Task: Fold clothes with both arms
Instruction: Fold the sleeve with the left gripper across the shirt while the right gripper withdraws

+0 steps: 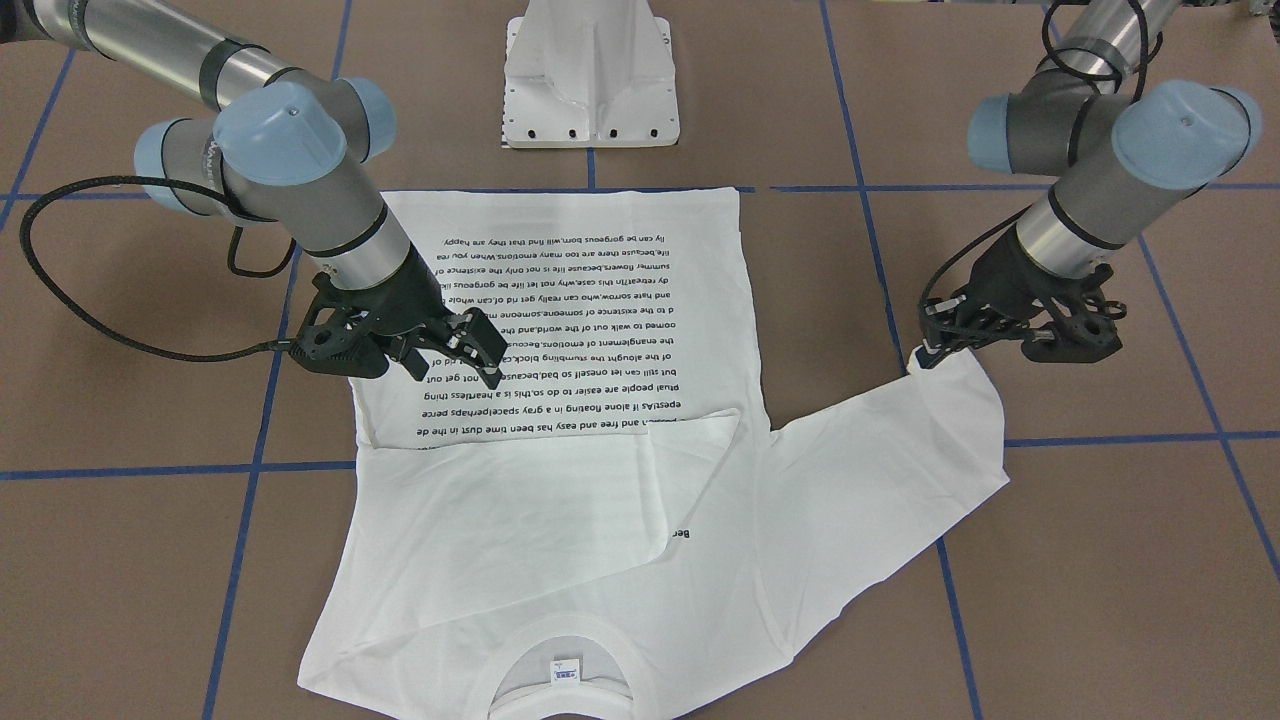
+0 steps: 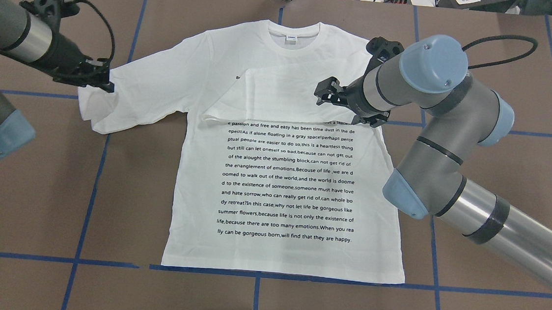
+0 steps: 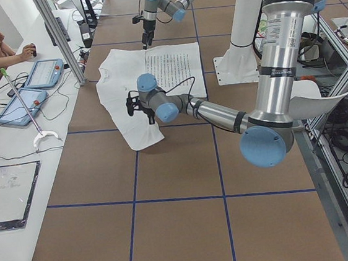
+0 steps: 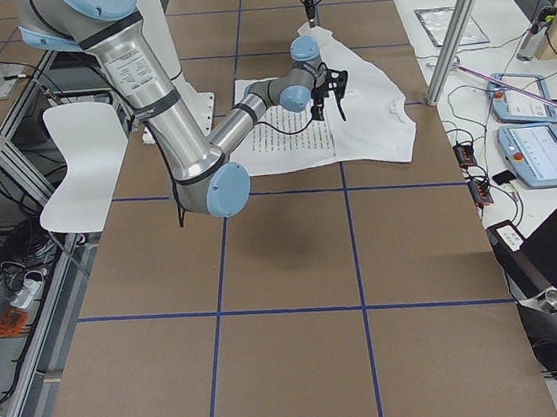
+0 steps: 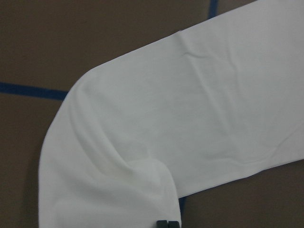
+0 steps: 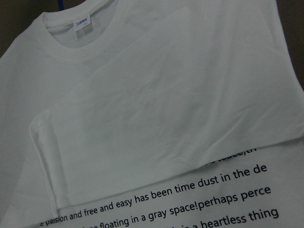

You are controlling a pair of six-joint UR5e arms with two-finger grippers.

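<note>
While the shirt (image 2: 288, 185) lies flat on the table (image 2: 31, 195), print up, collar far, the left gripper (image 2: 105, 85) is pinched on the cuff of the left sleeve (image 2: 133, 97), stretched out sideways. Right gripper (image 2: 324, 92), fingers spread, sits over the folded sleeve (image 2: 280, 96), which lies across the chest approx. below the collar.
</note>
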